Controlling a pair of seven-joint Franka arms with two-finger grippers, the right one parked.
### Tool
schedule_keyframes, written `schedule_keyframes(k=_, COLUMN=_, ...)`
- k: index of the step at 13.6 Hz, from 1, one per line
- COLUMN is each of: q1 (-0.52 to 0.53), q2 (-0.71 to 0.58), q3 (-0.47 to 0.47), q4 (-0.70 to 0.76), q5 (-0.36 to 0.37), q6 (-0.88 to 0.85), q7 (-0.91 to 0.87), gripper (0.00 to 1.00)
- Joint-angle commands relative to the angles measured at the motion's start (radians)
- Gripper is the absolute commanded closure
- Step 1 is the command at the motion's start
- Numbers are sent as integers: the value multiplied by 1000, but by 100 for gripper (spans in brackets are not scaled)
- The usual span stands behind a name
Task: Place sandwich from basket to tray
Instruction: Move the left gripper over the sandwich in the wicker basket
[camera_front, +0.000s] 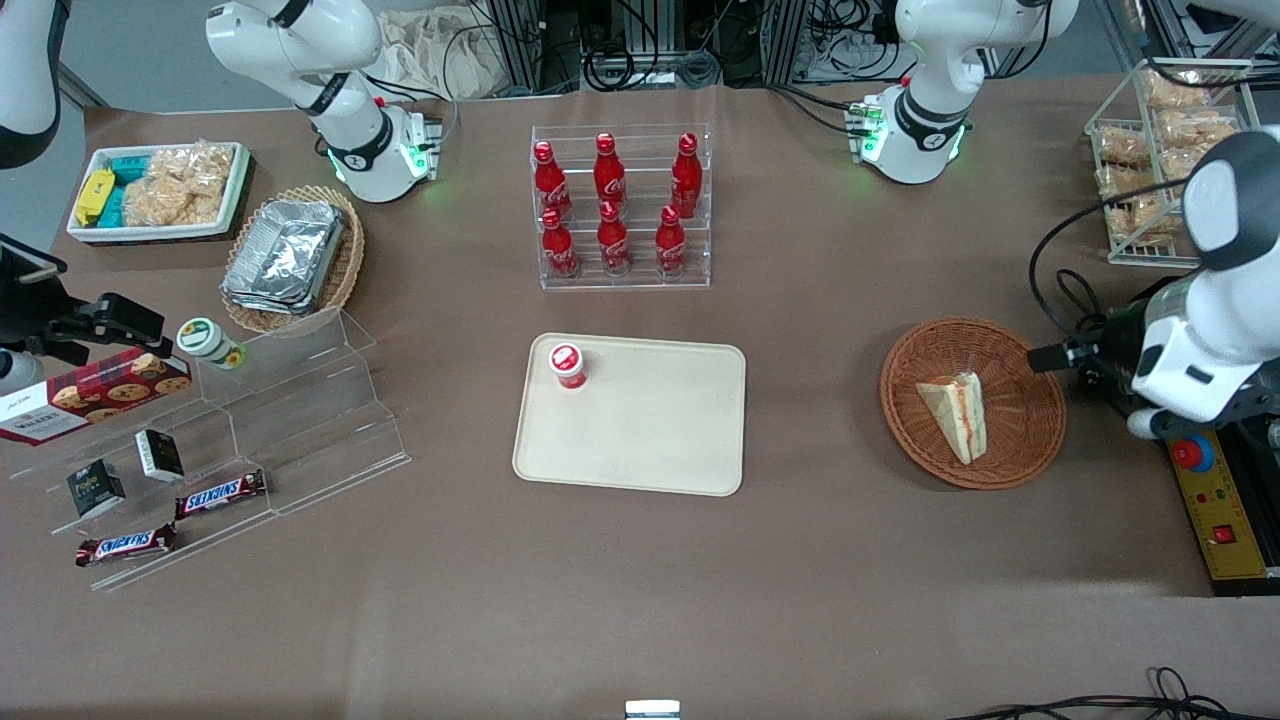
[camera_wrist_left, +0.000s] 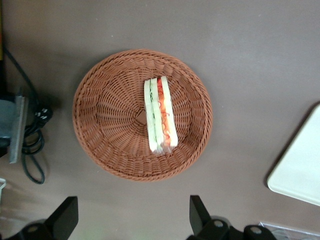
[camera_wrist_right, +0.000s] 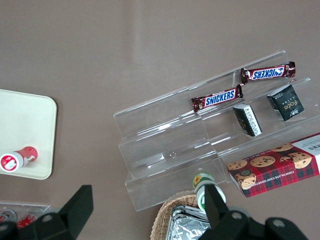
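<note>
The sandwich (camera_front: 955, 415) is a white wedge with orange-red and green filling. It lies in the round reddish-brown wicker basket (camera_front: 1020, 445) toward the working arm's end of the table. The cream tray (camera_front: 660, 430) lies mid-table with a small red-lidded cup (camera_front: 567, 365) on one corner. My left gripper (camera_front: 1050, 356) hovers above the table beside the basket's rim, open and empty. In the left wrist view the sandwich (camera_wrist_left: 160, 115) sits on edge in the basket (camera_wrist_left: 110, 125), clear of my gripper (camera_wrist_left: 132, 220), whose fingers (camera_wrist_left: 200, 216) stand wide apart. A tray corner (camera_wrist_left: 300, 170) shows too.
A rack of red cola bottles (camera_front: 620, 205) stands farther from the camera than the tray. A yellow control box (camera_front: 1215, 500) and cables lie next to the basket. A wire bin of snacks (camera_front: 1160, 160) is nearby. An acrylic stepped shelf (camera_front: 300, 400) stands toward the parked arm's end.
</note>
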Motion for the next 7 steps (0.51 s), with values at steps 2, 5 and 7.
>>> schedule_keyframes(k=2, q1=-3, q2=17, q3=1, q4=-170, q5=-11, q6=199, q7=-18, gripper=0)
schedule_keyframes(k=5, q1=-9, q2=92, q3=-1, q4=-195, q5=-11, q6=287, q7=-77, gripper=0)
schedule_keyframes(k=7, q1=-20, q2=131, q3=-4, q4=-215, q5=-8, q6=347, q7=-128, gripper=0)
